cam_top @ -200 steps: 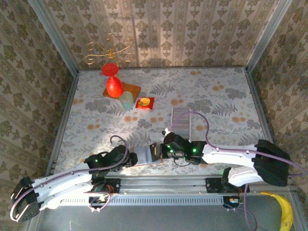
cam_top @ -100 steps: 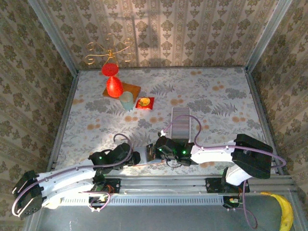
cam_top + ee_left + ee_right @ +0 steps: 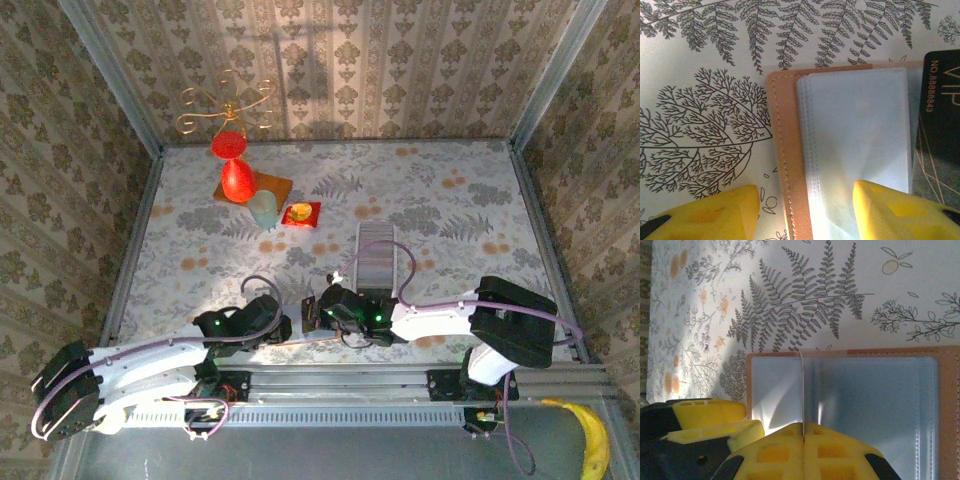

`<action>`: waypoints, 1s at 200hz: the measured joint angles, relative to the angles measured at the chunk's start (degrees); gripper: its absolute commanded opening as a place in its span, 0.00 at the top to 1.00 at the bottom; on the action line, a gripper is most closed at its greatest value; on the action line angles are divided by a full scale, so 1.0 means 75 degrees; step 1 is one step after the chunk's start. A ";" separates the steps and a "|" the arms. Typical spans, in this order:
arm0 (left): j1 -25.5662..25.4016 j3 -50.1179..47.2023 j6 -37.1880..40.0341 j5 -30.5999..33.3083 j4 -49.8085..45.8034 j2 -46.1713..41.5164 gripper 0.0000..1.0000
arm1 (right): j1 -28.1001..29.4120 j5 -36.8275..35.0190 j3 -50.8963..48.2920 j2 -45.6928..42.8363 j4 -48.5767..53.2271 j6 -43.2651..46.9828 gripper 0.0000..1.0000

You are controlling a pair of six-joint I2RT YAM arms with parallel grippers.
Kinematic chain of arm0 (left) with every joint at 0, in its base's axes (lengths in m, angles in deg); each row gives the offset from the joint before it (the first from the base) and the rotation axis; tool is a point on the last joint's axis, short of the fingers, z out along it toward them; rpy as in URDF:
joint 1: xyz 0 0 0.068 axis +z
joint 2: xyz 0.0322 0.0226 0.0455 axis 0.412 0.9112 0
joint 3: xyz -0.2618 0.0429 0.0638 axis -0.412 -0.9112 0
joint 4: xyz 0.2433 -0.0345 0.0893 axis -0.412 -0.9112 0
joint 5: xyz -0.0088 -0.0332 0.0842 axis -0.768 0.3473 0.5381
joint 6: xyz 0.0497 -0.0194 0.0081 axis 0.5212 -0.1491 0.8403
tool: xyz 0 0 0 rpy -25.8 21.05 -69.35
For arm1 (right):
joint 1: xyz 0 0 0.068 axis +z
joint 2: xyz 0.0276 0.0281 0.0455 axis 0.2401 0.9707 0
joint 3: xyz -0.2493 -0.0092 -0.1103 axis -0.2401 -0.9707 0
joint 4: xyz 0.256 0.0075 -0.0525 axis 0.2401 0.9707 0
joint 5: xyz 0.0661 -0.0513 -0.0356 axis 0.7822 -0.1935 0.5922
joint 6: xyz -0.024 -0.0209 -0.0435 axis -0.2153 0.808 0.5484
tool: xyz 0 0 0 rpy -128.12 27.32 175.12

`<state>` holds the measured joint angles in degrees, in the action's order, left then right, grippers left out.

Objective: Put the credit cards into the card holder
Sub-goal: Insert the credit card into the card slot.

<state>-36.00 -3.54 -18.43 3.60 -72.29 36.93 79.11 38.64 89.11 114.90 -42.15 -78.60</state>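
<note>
Damask-papered walls (image 3: 400, 60) enclose the fern-print table (image 3: 450, 200). At its 6 o'clock edge, the left tool (image 3: 805, 194) stands apart, straddling the left border of the tan card holder (image 3: 785, 150). The right tool (image 3: 803, 426) is pressed together on a credit card (image 3: 802, 385) standing edge-on over the clear sleeves.

Open tabletop (image 3: 460, 215) beyond tray (image 3: 377, 256) (ornaments (image 3: 236, 180) left)

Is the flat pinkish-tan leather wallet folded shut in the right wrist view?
No, the wallet lies open on the fern-print tablecloth, its clear plastic sleeves facing up.
</note>
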 measured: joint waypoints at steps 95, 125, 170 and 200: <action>-0.0017 0.0003 0.0000 0.0017 0.0073 0.0020 0.51 | 0.0102 -0.0058 -0.0029 0.0070 -0.0198 -0.0274 1.00; -0.0058 0.0003 -0.0003 0.0023 0.0117 0.0023 0.52 | 0.0114 -0.0082 -0.0085 0.0076 -0.0280 -0.0353 1.00; -0.0058 0.0003 -0.0003 0.0029 0.0152 0.0055 0.53 | 0.0184 -0.0085 -0.0166 0.0090 -0.0338 -0.0603 1.00; -0.0058 0.0000 -0.0006 0.0029 0.0172 0.0055 0.53 | 0.0268 -0.0082 -0.0230 0.0090 -0.0391 -0.0860 1.00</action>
<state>-36.44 -3.54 -18.47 3.81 -71.00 37.34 81.12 38.03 87.38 115.57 -45.08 -85.05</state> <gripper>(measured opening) 0.468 0.039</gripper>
